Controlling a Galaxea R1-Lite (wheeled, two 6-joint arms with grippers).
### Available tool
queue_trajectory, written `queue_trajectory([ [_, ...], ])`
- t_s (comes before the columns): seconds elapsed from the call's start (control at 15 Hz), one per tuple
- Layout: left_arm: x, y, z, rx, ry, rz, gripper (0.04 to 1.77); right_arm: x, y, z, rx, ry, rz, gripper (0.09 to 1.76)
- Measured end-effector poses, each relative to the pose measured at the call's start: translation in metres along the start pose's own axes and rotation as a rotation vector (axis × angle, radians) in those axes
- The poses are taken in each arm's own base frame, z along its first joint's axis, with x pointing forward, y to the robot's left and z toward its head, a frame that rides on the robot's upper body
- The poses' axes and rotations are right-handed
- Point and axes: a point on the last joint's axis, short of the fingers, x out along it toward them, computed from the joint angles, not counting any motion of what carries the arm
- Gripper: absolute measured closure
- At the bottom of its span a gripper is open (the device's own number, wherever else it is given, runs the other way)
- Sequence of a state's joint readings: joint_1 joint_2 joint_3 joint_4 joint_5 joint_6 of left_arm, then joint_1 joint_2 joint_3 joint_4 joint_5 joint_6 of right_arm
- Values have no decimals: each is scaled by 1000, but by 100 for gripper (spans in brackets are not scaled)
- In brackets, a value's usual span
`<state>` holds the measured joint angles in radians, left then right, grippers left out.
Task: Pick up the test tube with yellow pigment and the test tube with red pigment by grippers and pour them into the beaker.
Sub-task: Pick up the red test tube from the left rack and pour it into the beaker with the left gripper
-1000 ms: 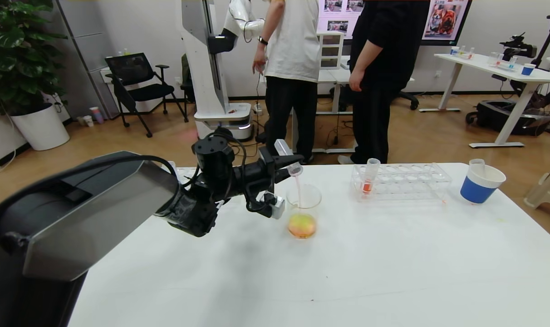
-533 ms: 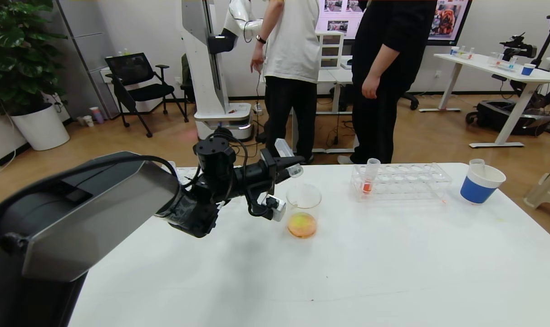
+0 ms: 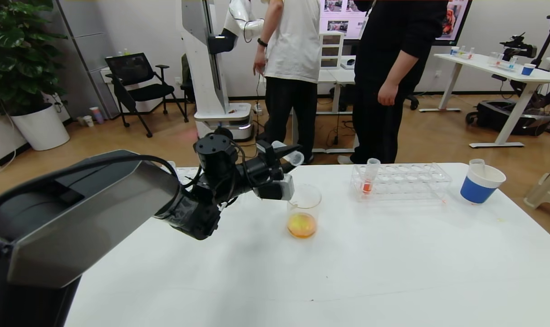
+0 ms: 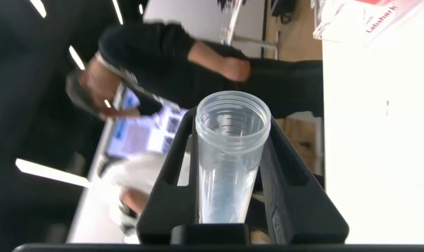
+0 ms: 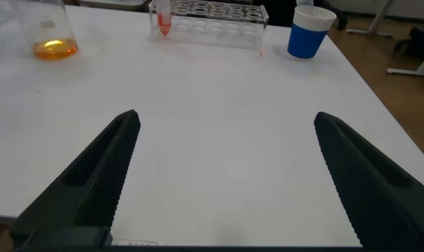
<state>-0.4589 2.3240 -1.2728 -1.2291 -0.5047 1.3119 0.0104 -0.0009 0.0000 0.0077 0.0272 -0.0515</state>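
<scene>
My left gripper [image 3: 287, 154] is shut on a clear test tube [image 3: 289, 156]. It holds the tube just above and to the left of the beaker [image 3: 304, 197], mouth raised, with no liquid showing inside. The left wrist view shows the tube [image 4: 229, 161] clamped between both fingers. The beaker stands on the table with orange-yellow liquid at its bottom, and it also shows in the right wrist view [image 5: 51, 31]. My right gripper [image 5: 226, 119] is open and empty over the near table; it is out of the head view. No tube with yellow liquid is in view.
A clear rack [image 3: 402, 181] behind and right of the beaker holds one tube with orange-red liquid [image 3: 369, 178]. A blue-and-white paper cup [image 3: 481, 184] with a clear tube in it stands at the far right. Two people stand behind the table.
A second ago pinkish-red liquid streamed from the tube into the beaker. The stream has stopped, and my left gripper has turned the tube's mouth upward and lifted it off the beaker.
</scene>
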Motion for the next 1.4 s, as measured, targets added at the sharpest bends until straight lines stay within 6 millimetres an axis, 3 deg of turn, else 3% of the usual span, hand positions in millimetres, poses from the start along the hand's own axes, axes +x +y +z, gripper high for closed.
queue_trajectory([
  [0.47, -2, 17, 26, -839, 445, 506, 129, 0, 0, 0, 0, 0, 0, 11],
  [0.8, -8, 28, 31, -1247, 650, 693, 129, 0, 0, 0, 0, 0, 0, 11],
  [1.13, -25, 40, 34, -1309, 674, 713, 129, 0, 0, 0, 0, 0, 0, 11],
  [1.4, -63, 69, -8, -1270, 708, 801, 129, 0, 0, 0, 0, 0, 0, 11],
])
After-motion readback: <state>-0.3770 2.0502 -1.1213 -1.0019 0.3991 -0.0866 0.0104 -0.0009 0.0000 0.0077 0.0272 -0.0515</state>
